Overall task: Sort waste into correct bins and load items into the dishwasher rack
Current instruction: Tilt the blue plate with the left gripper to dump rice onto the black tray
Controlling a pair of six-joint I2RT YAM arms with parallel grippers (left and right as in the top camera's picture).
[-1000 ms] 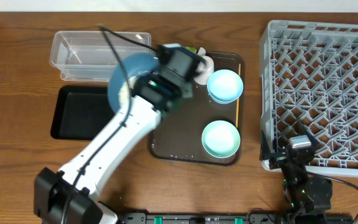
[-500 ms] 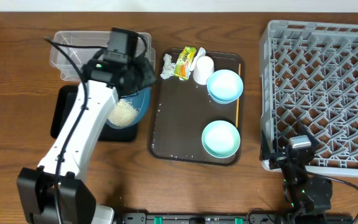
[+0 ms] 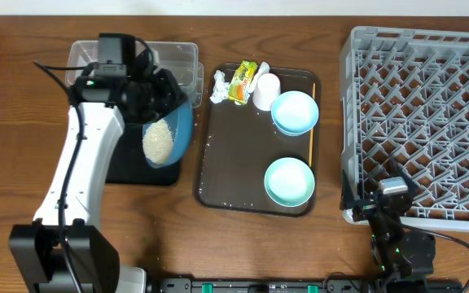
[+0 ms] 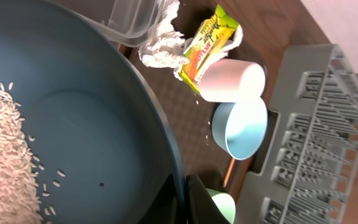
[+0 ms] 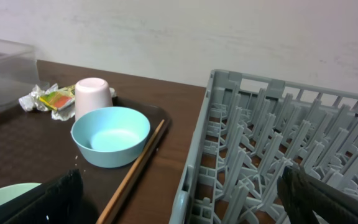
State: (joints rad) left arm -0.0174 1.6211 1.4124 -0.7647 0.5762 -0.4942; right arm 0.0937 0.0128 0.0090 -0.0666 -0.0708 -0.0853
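My left gripper (image 3: pixel 163 96) is shut on the rim of the large blue bowl (image 3: pixel 169 134) and holds it tilted over the right end of the black tray (image 3: pixel 129 167). The heap of rice (image 3: pixel 159 143) lies in the bowl's low side, as the left wrist view (image 4: pixel 5 162) shows. The clear tub (image 3: pixel 133 61) is just behind. On the brown serving tray (image 3: pixel 243 171) lie the tissue (image 3: pixel 218 86), the wrapper (image 3: pixel 242 81), the white cup (image 3: pixel 265 91), two small bowls (image 3: pixel 294 111) (image 3: pixel 289 181) and the chopsticks (image 3: pixel 312 122). My right gripper (image 5: pixel 182 190) is open and empty by the grey rack (image 3: pixel 422 122).
The right wrist view shows the rack's front-left corner (image 5: pixel 194 186) close by, with a chopstick (image 5: pixel 135 171) and a small bowl (image 5: pixel 110 135) to its left. The left arm (image 3: pixel 76 187) stretches over the table's left side.
My left arm has carried the big blue bowl from the brown tray leftward to above the black tray and tipped it. The right arm has not moved.
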